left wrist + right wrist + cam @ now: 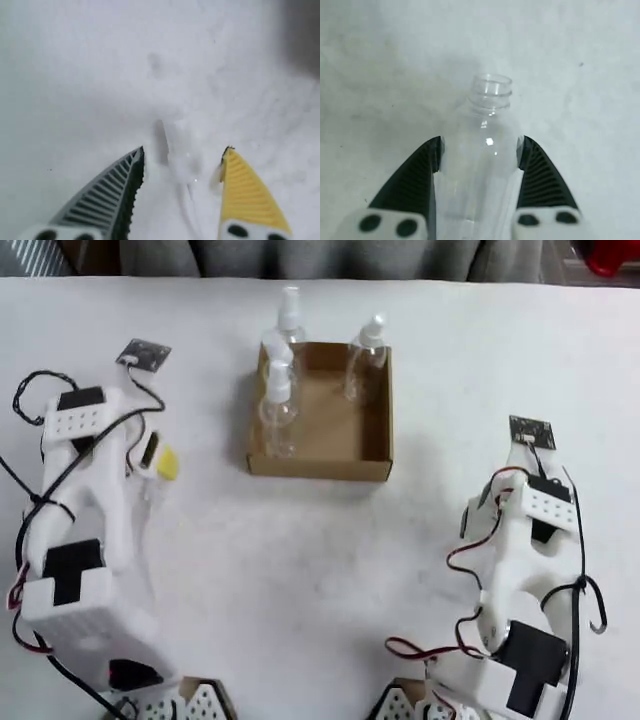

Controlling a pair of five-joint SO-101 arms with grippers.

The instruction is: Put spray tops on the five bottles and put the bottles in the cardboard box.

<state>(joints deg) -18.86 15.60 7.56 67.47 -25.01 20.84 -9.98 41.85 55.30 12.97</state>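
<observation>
white table; dark square tag; second tag; red thing

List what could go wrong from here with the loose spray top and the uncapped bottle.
1. The spray top lies on the table inside the open left tool; an off-centre close might pinch its thin tube or flick it away.
2. The right tool clamps the smooth clear bottle by its body; it may slip or twist during capping.
3. Capped bottles stand close together in the cardboard box; adding one could topple them.
</observation>
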